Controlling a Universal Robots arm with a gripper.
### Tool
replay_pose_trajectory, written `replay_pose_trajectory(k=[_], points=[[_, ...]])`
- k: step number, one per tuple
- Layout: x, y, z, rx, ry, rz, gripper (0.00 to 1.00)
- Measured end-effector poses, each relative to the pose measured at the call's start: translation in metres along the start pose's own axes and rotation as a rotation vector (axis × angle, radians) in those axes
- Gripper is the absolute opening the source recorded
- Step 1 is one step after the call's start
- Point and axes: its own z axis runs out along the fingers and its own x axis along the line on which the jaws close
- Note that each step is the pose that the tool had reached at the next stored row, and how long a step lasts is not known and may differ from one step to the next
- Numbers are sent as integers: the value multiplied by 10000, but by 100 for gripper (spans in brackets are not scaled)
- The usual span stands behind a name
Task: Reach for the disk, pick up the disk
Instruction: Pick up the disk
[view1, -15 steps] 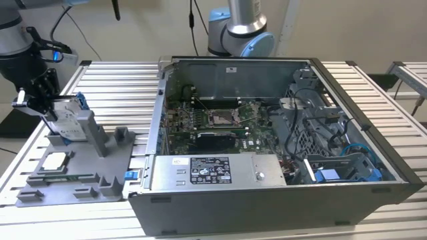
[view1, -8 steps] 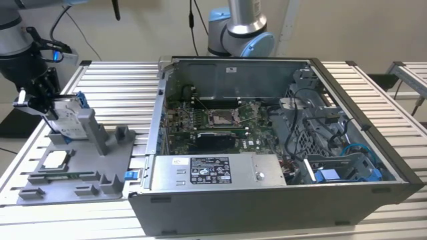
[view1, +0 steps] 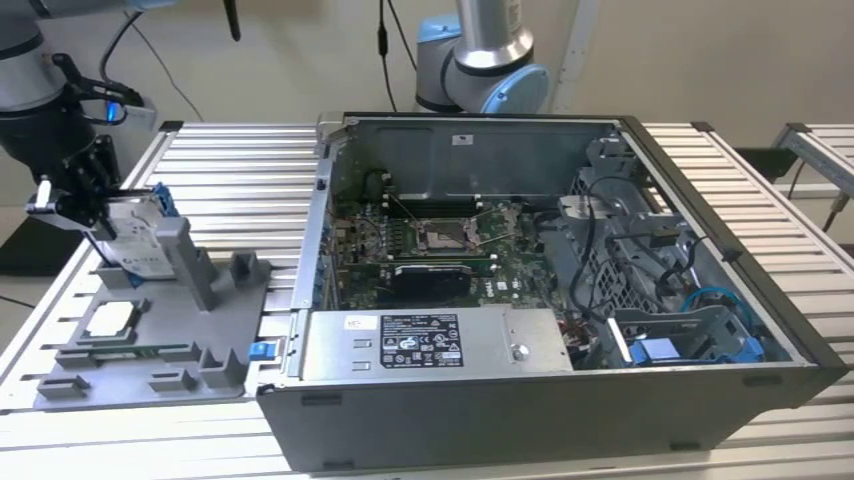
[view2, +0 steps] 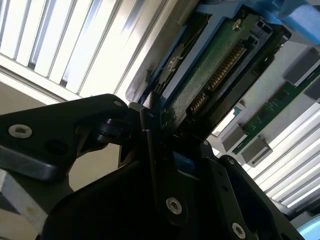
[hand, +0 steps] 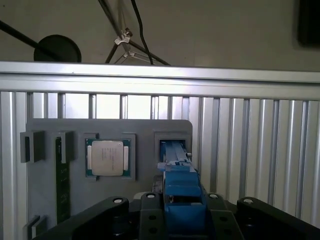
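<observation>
the gripper (view2: 150, 125) lies nearest the lens in the second wrist view, its black fingers (view2: 107, 127) pressed against the edge of the disk (view2: 210, 75), whose green circuit board and blue side rail run away from them. in the first wrist view the blue rail end of the disk (hand: 182, 195) sits tight between the black jaws with no gap showing, so the gripper looks clamped on it. in the exterior view the gripper (view1: 94, 205) is at that view's left, over the grey fixture tray (view1: 200, 330), and the disk (view1: 134, 245) stands on edge there, white label outward, close beside a grey upright post (view1: 180, 250) of the tray; whether its lower edge rests in the slot or has just left it cannot be told. the small square chip (hand: 107, 157) lies flat in its own pocket near the disk slot, apart from the disk, and the open computer case (view1: 534, 420) stands on the slatted table (view1: 240, 160) well to that view's right. by these pictures the reach is over and the pick-up is the step in hand, with the grasp made. lifting the disk clear would call for a straight pull along the slot, with the grip firm and the disk kept upright, so the rails do not bind on the post.
</observation>
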Motion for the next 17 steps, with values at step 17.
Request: replay_pose_trajectory(k=[17], points=[[-10, 4, -228, 0, 0, 0, 0]])
